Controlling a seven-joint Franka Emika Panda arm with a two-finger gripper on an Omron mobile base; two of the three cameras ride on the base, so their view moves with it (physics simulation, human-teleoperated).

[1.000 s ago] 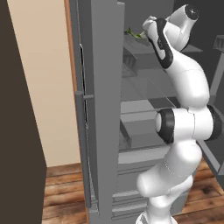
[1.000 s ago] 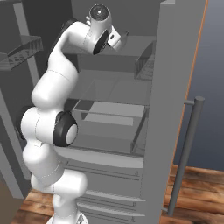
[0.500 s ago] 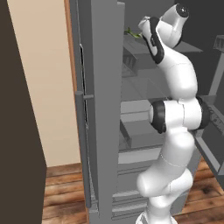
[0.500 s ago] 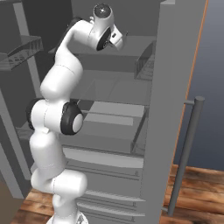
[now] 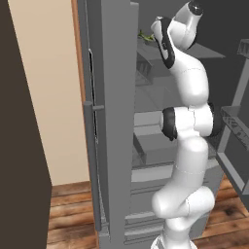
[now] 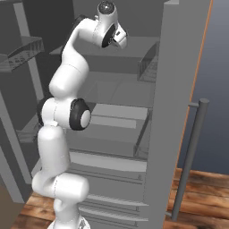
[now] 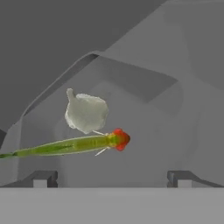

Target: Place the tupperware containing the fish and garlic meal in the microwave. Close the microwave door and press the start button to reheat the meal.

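**Entry: tupperware pickup from the fridge — approach stage**

Left base view — I have the arm reaching high into the open fridge (image 5: 116, 121), hand turned inward at an upper shelf. Just left of the hand, a green sliver of the fish and garlic meal (image 5: 145, 36) shows on that shelf, far in. I cannot make out the tub's walls or the fingers from this side. The fridge door stands near, at left, its edge toward me.

Right base view — the gripper (image 6: 121, 41) is held at upper-shelf height, pointing into the fridge toward the right. The fingers are too small here to judge. Grey drawers sit lower down, well apart from the hand.

Hand view — the two fingertips (image 7: 43, 178) rise at the bottom, spread wide with nothing between them. Ahead lies the tupperware (image 7: 144, 127): a shallow translucent grey tub with flaring sides, barely distinct from the grey shelf around it. Inside are a pale whitish lump of garlic and, touching it just below, a long green fish with a red head, lying crosswise.

Step in hand, as I judge it: the first — fetching the tub; nothing is gripped yet and the microwave work is all to come.

Next move calls for: easing forward and down until one tub wall sits between the spread fingers, then closing on the wall rather than on the food.
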